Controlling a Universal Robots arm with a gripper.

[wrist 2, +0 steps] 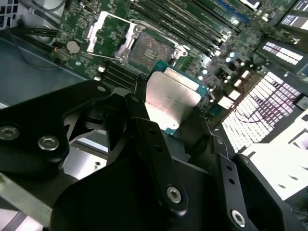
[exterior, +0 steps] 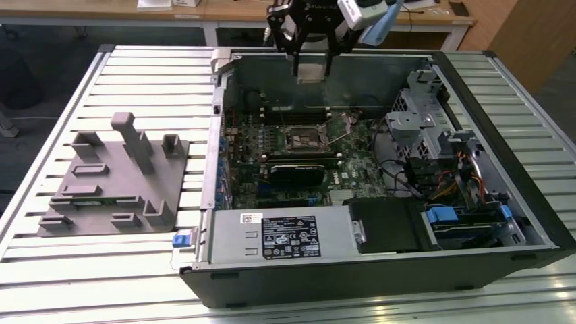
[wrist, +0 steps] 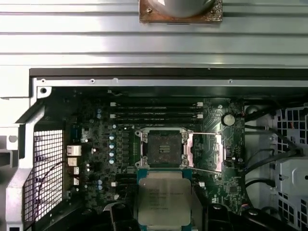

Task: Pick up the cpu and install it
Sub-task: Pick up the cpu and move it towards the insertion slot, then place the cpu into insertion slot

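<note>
Cpu (wrist 2: 173,101) clamped between jaws of gripper (exterior: 311,62), closed on its opposite edges, held aloft above open computer case (exterior: 360,280). Flat square chip, pale silvery top, thin teal rim. First wrist view: open socket (wrist: 163,148) just beyond chip, retention frame (wrist: 204,153) flipped aside. Exterior view: grey fixture (exterior: 112,185) beside case.
</note>
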